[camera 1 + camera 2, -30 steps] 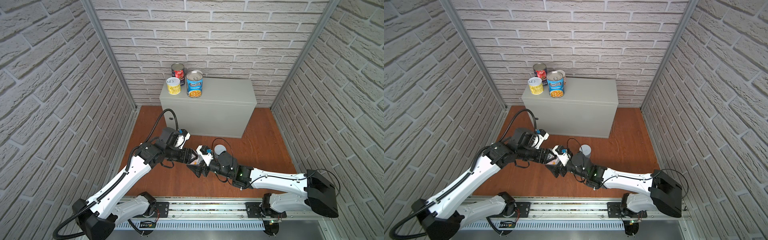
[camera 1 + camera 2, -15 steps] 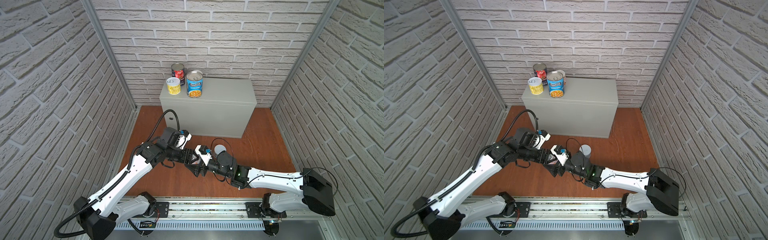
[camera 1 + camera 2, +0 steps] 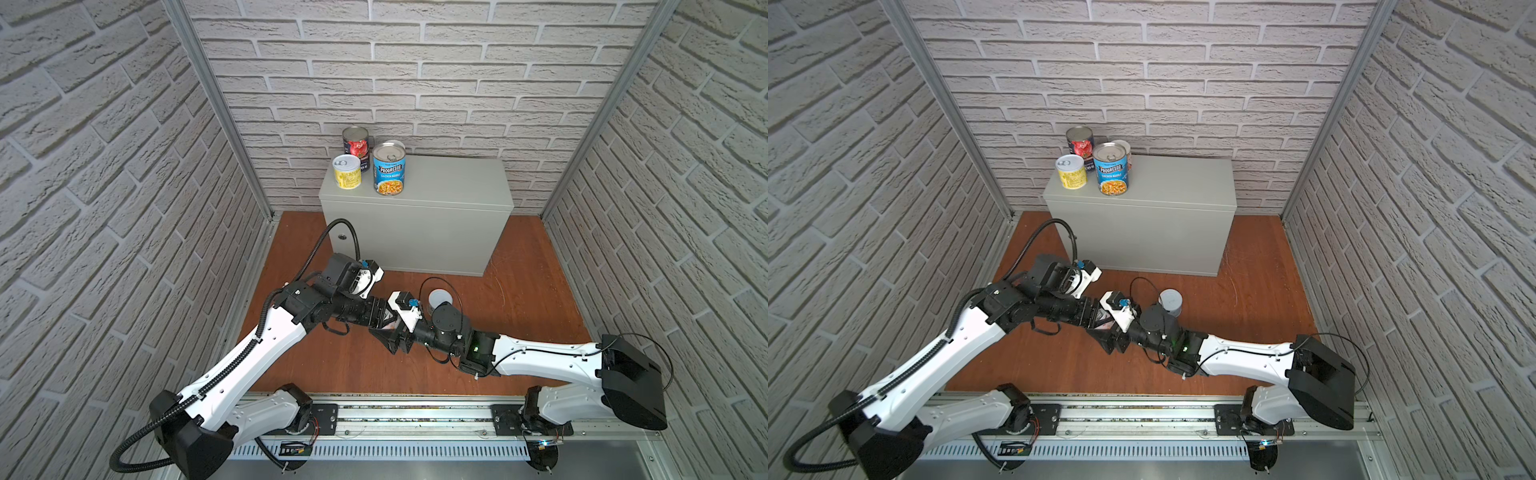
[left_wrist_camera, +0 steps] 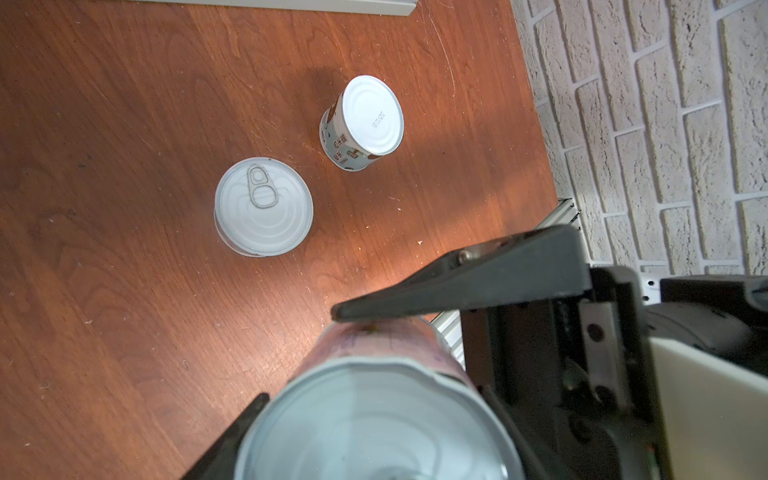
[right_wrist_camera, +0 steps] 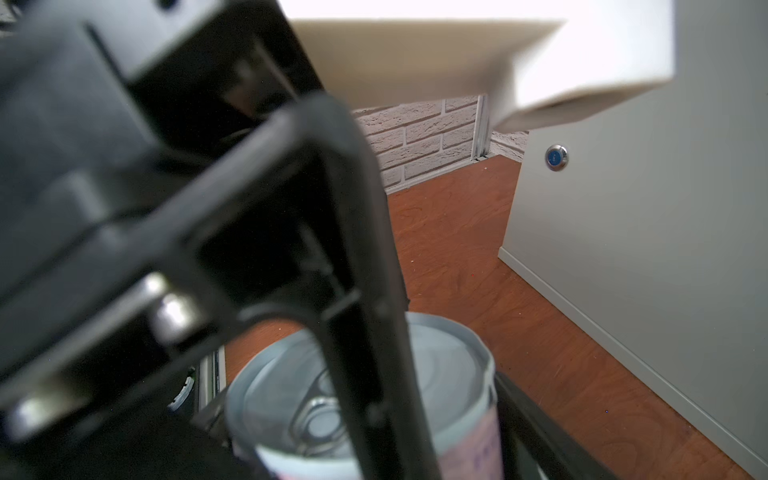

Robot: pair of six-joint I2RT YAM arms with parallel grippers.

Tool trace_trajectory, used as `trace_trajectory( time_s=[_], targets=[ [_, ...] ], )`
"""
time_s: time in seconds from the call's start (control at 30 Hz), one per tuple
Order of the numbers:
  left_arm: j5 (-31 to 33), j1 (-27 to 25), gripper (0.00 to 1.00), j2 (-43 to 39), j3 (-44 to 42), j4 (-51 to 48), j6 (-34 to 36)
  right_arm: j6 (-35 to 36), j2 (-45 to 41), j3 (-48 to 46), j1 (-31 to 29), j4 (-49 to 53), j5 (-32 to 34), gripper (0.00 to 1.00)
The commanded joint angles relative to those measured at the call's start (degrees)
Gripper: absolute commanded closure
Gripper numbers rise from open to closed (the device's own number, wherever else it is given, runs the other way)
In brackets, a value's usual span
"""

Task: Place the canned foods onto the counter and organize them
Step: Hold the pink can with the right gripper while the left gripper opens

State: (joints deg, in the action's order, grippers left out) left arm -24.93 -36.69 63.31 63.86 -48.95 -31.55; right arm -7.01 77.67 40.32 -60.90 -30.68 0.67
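Note:
A pale pink-labelled can (image 4: pixel 374 424) hangs above the wooden floor, and my left gripper (image 4: pixel 370 395) is shut on its sides. My right gripper (image 5: pixel 365 407) meets it from the opposite end, jaws round the same can (image 5: pixel 449 365). One of its fingers (image 4: pixel 415 303) lies on the label; whether those jaws grip is unclear. In both top views the two grippers meet mid-floor (image 3: pixel 390 326). On the counter (image 3: pixel 449 178) stand a yellow can (image 3: pixel 347 171), a red-tomato can (image 3: pixel 356 145) and a blue Progresso can (image 3: pixel 389 168). Another can (image 3: pixel 1124 151) peeks from behind the Progresso can.
Two more cans stand on the floor: a flat one with a pull tab (image 4: pixel 263 206) and a pale-labelled one (image 4: pixel 361 122). A top view shows one white-topped can (image 3: pixel 440 298) just behind the right wrist. Brick walls close in on three sides. The counter's front (image 5: pixel 623 208) stands near.
My right gripper has slid a little further onto the can and its jaws have narrowed round it. The left gripper has kept its hold and barely moved.

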Motion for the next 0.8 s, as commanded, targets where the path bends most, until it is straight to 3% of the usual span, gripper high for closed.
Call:
trace_trajectory(
  time_s=[0.0,0.3,0.6,0.77],
  targets=[
    [-0.9,-0.2,0.56,-0.6,2.4,1.9,0.9,0.5,0.1,0.5,-0.3,-3.0,1.1,0.17],
    [-0.6,-0.3,0.56,-0.5,2.7,1.4,1.3,0.4,1.0,0.8,-0.3,-2.8,1.0,0.25],
    [-0.3,-0.2,0.55,-0.9,1.1,3.2,0.2,-1.2,-0.4,0.4,-0.3,-4.2,1.6,0.39],
    [0.5,-0.2,0.27,-1.9,-0.5,5.1,-1.0,-2.7,-2.0,0.4,-0.3,-3.3,3.9,0.46]
  ],
)
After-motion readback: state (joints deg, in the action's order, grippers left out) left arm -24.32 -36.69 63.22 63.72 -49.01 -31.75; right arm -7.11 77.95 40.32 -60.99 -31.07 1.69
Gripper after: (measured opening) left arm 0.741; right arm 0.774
